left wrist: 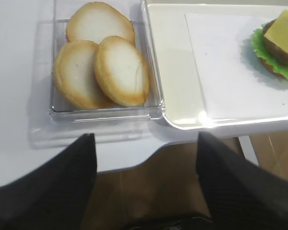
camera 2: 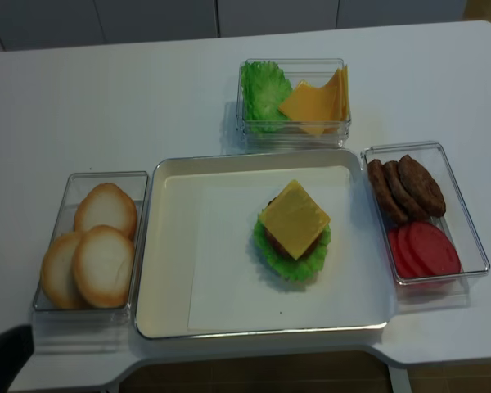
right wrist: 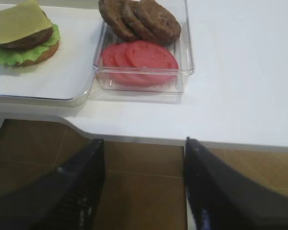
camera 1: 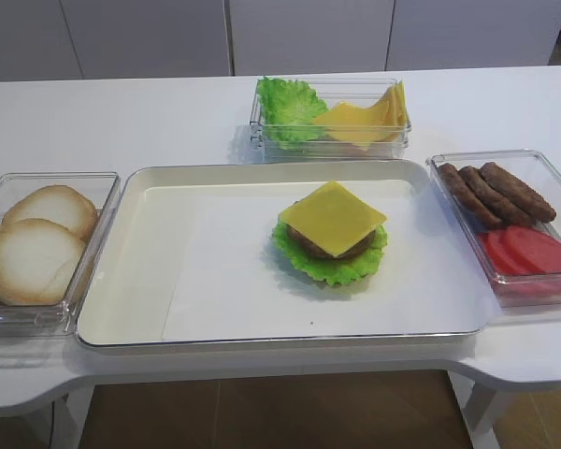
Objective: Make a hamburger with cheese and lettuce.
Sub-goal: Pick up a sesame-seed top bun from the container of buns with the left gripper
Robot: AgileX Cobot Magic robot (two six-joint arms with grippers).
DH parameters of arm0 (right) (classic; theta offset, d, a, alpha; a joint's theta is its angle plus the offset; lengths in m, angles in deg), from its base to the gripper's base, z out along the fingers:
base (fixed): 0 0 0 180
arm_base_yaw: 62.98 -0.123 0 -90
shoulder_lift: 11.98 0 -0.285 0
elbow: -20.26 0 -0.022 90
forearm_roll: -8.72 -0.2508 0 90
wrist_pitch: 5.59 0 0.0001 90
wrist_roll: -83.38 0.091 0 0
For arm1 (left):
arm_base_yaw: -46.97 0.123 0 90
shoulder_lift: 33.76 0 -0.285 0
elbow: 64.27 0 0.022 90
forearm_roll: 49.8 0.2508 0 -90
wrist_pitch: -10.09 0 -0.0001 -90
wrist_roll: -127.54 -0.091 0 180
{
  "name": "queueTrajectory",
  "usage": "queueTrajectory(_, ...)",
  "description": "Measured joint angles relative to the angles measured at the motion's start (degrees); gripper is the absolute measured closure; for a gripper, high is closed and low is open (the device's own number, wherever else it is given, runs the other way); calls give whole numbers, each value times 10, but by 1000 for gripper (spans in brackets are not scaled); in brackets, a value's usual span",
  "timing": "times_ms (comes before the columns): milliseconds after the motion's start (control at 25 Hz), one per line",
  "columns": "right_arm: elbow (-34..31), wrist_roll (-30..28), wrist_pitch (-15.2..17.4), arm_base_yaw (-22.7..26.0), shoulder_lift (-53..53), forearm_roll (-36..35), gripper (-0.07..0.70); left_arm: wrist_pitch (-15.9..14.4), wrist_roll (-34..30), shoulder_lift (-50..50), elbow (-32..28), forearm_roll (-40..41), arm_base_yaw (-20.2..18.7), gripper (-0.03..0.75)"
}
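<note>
The hamburger [camera 1: 332,238] is an open stack on white paper in the cream tray [camera 1: 131,281]. The flat frilly lettuce [camera 1: 332,268] lies under a brown patty [camera 1: 304,241], with the square cheese [camera 1: 333,217] on top. No domed bun is on it. A brown bun edge shows under the lettuce in the right wrist view [right wrist: 43,53]. My left gripper [left wrist: 146,143] is open and empty, off the table's front edge near the bun box. My right gripper [right wrist: 144,143] is open and empty, off the front edge near the patty box.
A clear box of pale bun halves [camera 1: 37,248] stands left of the tray. A box with upright lettuce [camera 1: 288,105] and a pile of cheese slices [camera 1: 369,117] stands behind it. A box of patties [camera 1: 496,192] and tomato slices [camera 1: 528,253] stands on the right.
</note>
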Motion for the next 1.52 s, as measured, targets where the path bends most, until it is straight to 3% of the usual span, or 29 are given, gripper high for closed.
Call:
queueTrajectory(160, 0, 0, -1, 0, 0, 0, 232, 19, 0, -61, 20, -11, 0, 239)
queueTrajectory(680, 0, 0, -1, 0, 0, 0, 232, 39, 1, -328, 93, -93, 0, 239)
queueTrajectory(840, 0, 0, -1, 0, 0, 0, 232, 57, 1, -363, 106, -93, 1, 239)
queueTrajectory(1200, 0, 0, -1, 0, 0, 0, 232, 75, 2, -409, 106, -72, 45, 239)
queueTrajectory(1520, 0, 0, -1, 0, 0, 0, 232, 86, 0, -465, 106, -70, 47, 239)
